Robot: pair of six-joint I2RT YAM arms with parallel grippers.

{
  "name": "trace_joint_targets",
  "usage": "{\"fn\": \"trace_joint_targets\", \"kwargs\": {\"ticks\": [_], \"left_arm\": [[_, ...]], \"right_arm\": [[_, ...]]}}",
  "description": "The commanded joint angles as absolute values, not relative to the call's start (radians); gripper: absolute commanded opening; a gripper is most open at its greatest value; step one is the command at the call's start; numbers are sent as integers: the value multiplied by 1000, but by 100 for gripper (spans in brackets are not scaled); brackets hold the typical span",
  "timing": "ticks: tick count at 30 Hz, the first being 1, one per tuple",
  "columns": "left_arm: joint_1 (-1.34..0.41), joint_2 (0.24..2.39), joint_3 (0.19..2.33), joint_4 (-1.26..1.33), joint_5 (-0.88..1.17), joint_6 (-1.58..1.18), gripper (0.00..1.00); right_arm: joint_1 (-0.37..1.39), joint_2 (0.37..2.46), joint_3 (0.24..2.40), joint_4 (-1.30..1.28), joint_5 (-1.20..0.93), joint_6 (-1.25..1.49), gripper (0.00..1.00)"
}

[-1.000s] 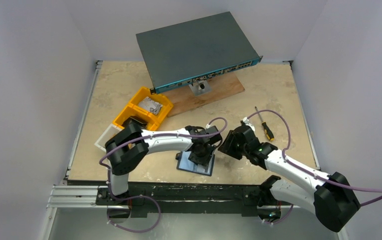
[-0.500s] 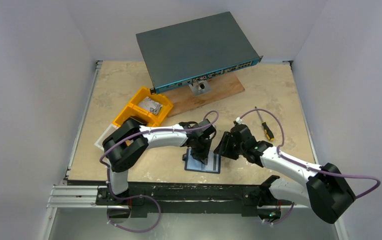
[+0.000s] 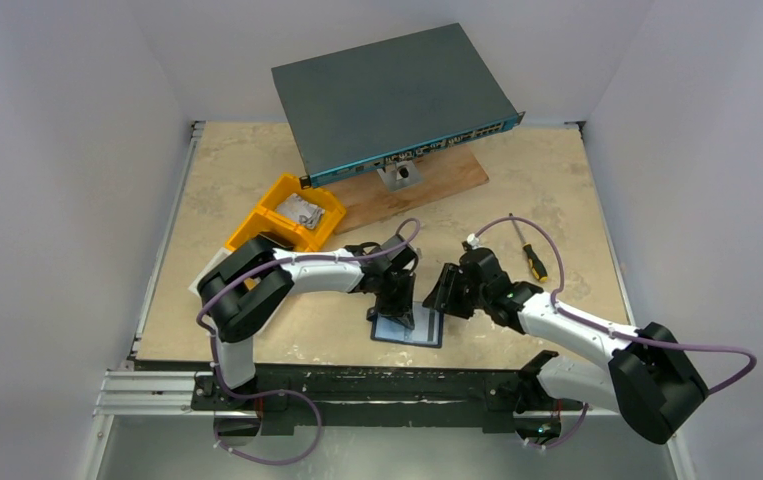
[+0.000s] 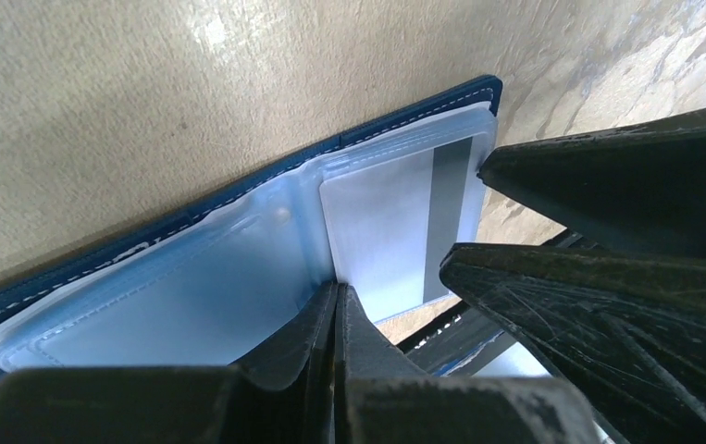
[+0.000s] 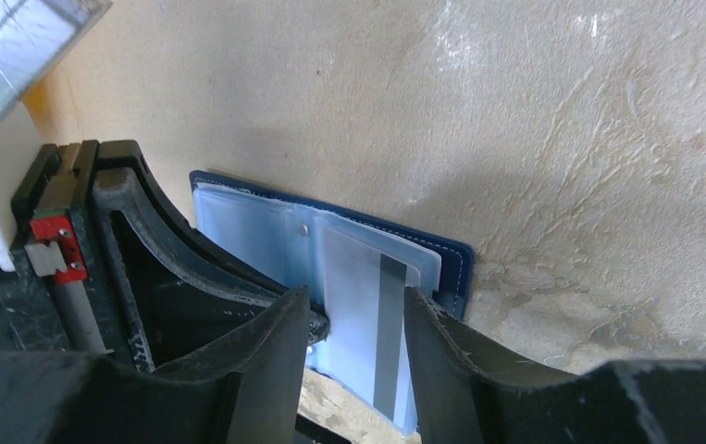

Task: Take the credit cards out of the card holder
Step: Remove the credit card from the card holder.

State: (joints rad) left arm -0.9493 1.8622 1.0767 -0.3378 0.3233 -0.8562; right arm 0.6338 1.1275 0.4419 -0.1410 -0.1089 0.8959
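The card holder (image 3: 422, 330) lies open near the table's front edge, a navy cover (image 4: 238, 190) lined with pale clear sleeves. One credit card (image 5: 358, 296), pale with a grey stripe, lies inside the right sleeve. My left gripper (image 4: 340, 294) is shut, its tips pressed onto the sleeves at the fold beside the card (image 4: 381, 227). My right gripper (image 5: 358, 356) is part open at the holder's right edge. Both grippers meet over the holder in the top view, the left gripper (image 3: 399, 312) beside the right gripper (image 3: 437, 302).
Two yellow bins (image 3: 287, 222) and a white tray (image 3: 207, 275) stand to the left. At the back, a grey network switch (image 3: 392, 95) is propped on a wooden board (image 3: 437, 182). A screwdriver (image 3: 530, 255) lies at the right. The table's front edge runs just below the holder.
My left gripper has closed and settled on the holder's fold. The holder has shifted slightly right. My right gripper has moved left and lower until its fingers are at the holder's right edge.
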Motion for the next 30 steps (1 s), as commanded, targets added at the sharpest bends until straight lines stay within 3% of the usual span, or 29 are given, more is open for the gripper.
{"fn": "trace_joint_targets", "kwargs": {"ticks": [1, 9, 23, 30], "left_arm": [[-942, 1887, 1031, -307, 298, -888, 0], [-933, 1906, 1009, -300, 294, -911, 0], [-930, 1914, 995, -290, 293, -922, 0], [-930, 1903, 983, -279, 297, -925, 0]], "right_arm": [[635, 1115, 424, -117, -137, 889, 43], [637, 1086, 430, -175, -103, 892, 53], [637, 1083, 405, -150, -137, 909, 53], [646, 1078, 398, -134, -149, 921, 39]]}}
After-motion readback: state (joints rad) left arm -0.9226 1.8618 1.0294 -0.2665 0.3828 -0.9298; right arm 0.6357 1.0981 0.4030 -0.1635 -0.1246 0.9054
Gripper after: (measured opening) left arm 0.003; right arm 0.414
